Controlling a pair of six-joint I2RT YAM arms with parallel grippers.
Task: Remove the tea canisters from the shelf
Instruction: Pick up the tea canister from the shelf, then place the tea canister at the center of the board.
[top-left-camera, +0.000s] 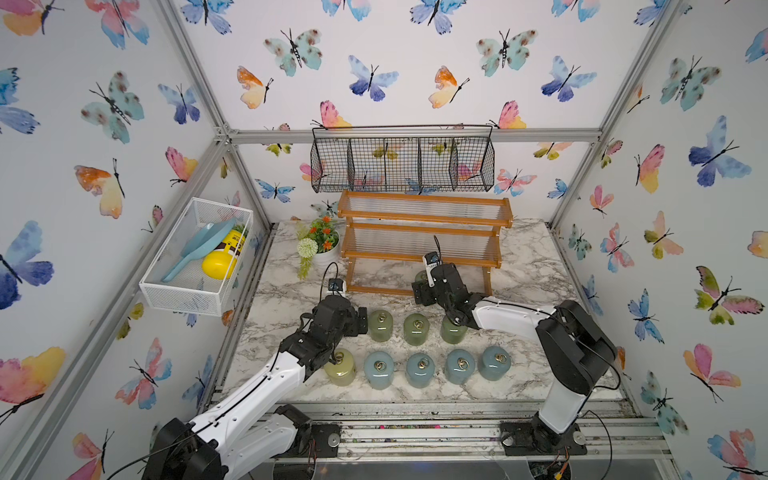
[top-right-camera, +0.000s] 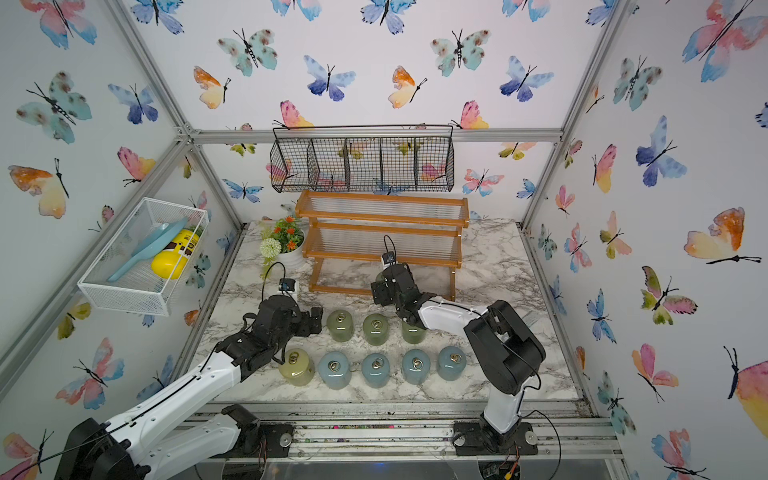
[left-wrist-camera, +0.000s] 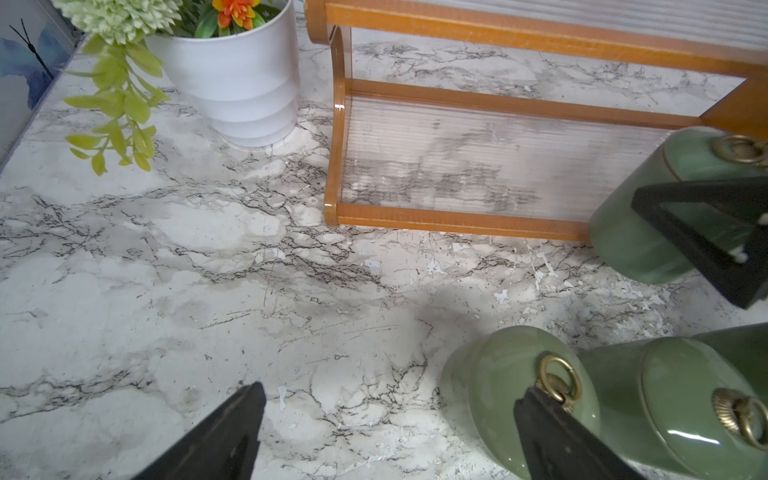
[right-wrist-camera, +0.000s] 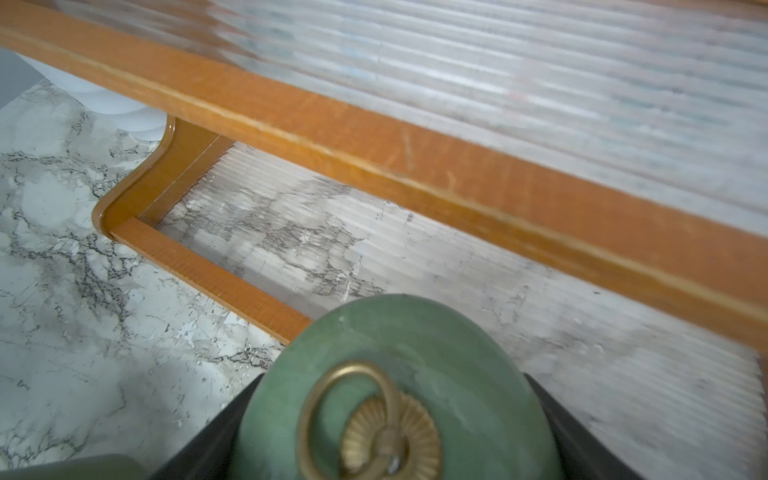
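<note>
A: Where does the shelf (top-left-camera: 424, 232) stand?

B: At the back edge of the counter (top-left-camera: 532, 266), with the flower pot (top-left-camera: 328, 257) just beside it toward the left edge.

A: And the right gripper (top-left-camera: 424, 284)?

B: Clenched on a green canister (right-wrist-camera: 395, 332), with a black jaw on each side of its body. That canister is at the front rail of the shelf's lowest tier. Whether its base rests on anything, I cannot tell.

A: The left gripper (left-wrist-camera: 388, 395)?

B: Released, jaws wide apart, grasping nothing. It hangs over bare counter near the middle. It is just beside the end of a row of three green canisters (top-left-camera: 416, 329), on the side toward the left edge.

A: The other canisters?

B: Along the front edge, in both top views. A cream canister (top-left-camera: 340, 368) is nearest the left edge, then four blue canisters (top-left-camera: 420, 370) run in line toward the right edge. All stand upright, lids up, each apart from its neighbour.
</note>
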